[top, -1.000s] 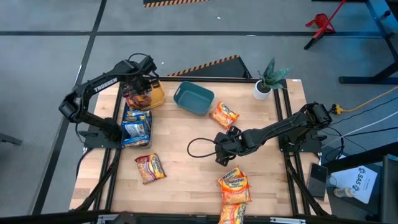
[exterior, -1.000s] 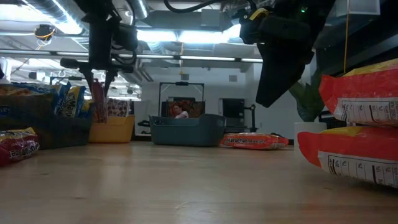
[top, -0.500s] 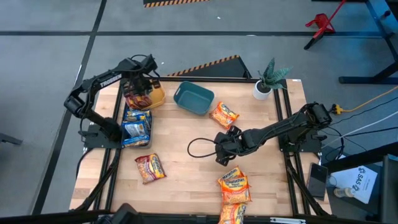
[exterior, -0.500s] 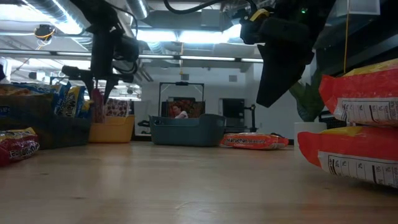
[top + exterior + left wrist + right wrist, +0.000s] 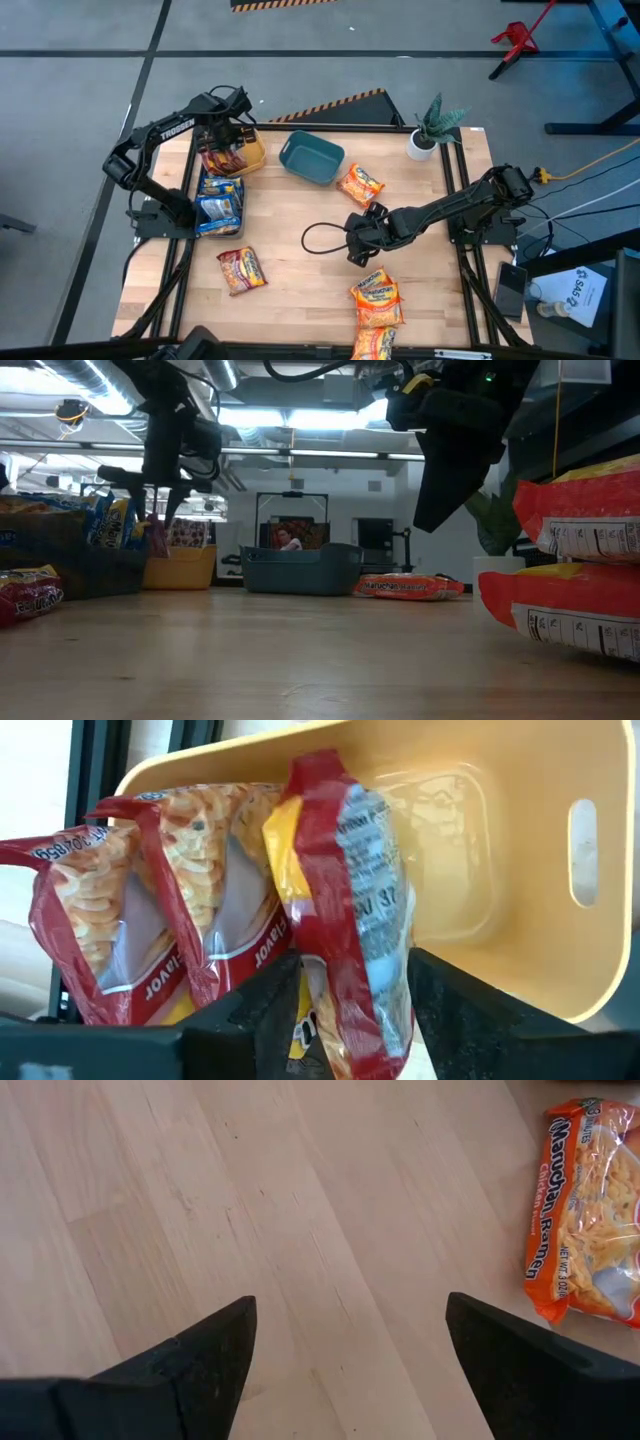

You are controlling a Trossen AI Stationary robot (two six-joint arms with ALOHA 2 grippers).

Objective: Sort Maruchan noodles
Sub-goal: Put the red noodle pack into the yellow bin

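Left gripper (image 5: pixel 350 1010) over yellow bin (image 5: pixel 520 870), far left, fingers parting around red packet (image 5: pixel 345 910): drop step. Next: lift clear. Right gripper (image 5: pixel 350 1350) wide, empty, mid-table.

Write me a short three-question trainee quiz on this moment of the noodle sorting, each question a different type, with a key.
1. True or false: the teal bin already holds several packets.
2. Multiple choice: the left gripper is above which container? A) the yellow bin B) the teal bin C) the plant pot
3. Fill in: the right gripper hovers over bare table with its fingers ____.

Key:
1. False; in the high view it looks empty.
2. A; the left wrist view shows a red packet standing between that gripper's fingers, inside the yellow bin beside other red packets.
3. Open; nothing lies between them, and an orange packet lies off to one side.
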